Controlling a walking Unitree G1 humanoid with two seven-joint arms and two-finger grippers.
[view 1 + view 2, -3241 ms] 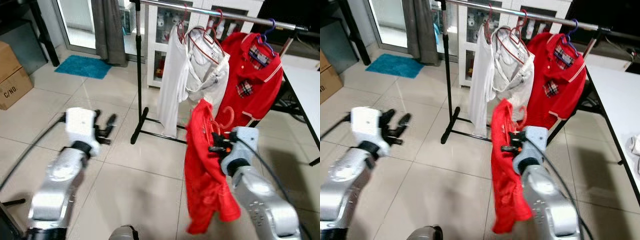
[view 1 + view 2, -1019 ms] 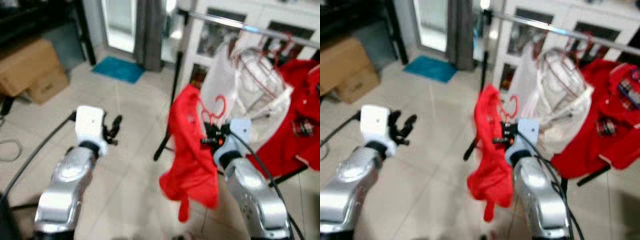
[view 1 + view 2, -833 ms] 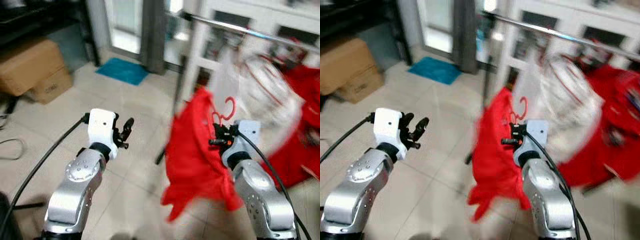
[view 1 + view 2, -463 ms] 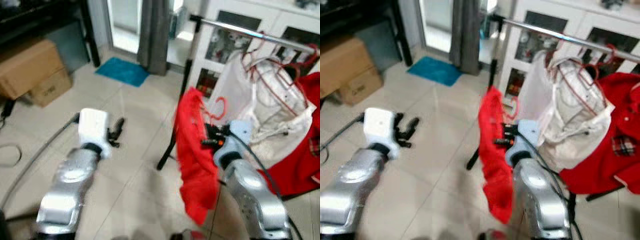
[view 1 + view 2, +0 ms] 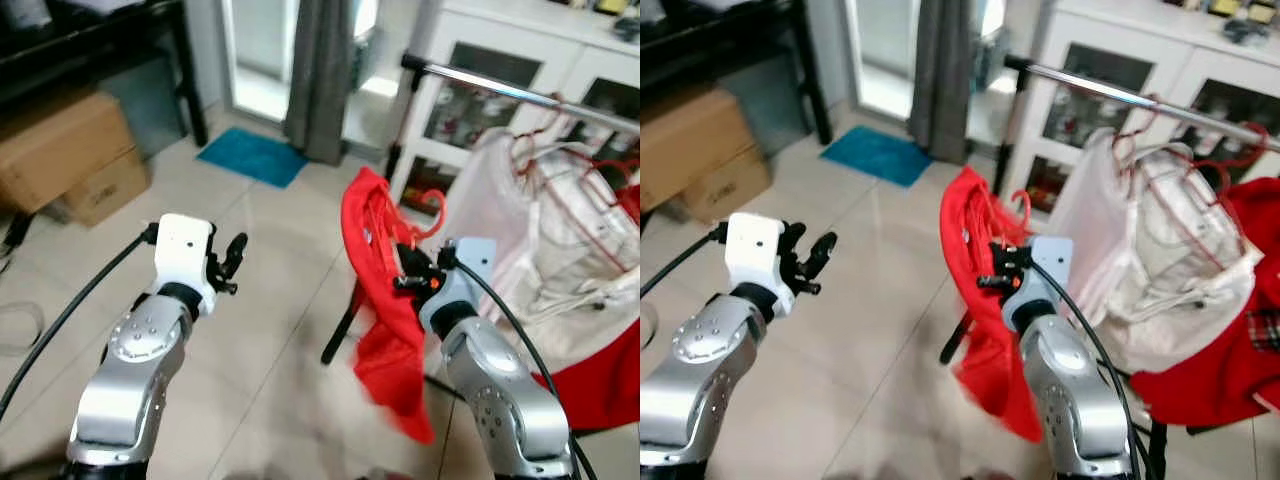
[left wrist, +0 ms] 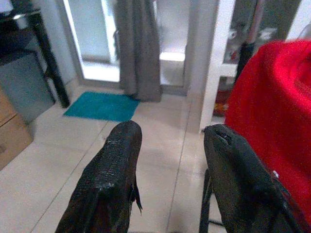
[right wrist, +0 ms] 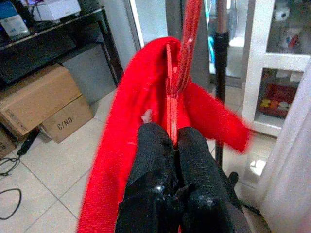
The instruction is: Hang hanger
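Right gripper (image 7: 174, 145): jaws pressed together on the thin red hanger (image 7: 181, 73), gripping its wire just below the neck. The hanger carries a red garment (image 5: 385, 300) draped over it, hanging at centre frame in the head views.

Left gripper (image 6: 170, 160): jaws spread wide, holding nothing, raised at left of centre frame over the tiled floor (image 5: 270, 330).

Clothes rail (image 5: 1110, 95): runs across the upper right of frame, well apart from the held hanger and above it. White garments (image 5: 1160, 250) on red hangers already hang there, with more red clothing at the lower right edge.

Handling assessment: the hanger is light, stiff and thin, likely to pivot in the grip. The garment is soft, swings freely and could slide off if tilted. The hold near the neck appears sound, as it leaves the hook (image 5: 432, 205) free to go over the rail.
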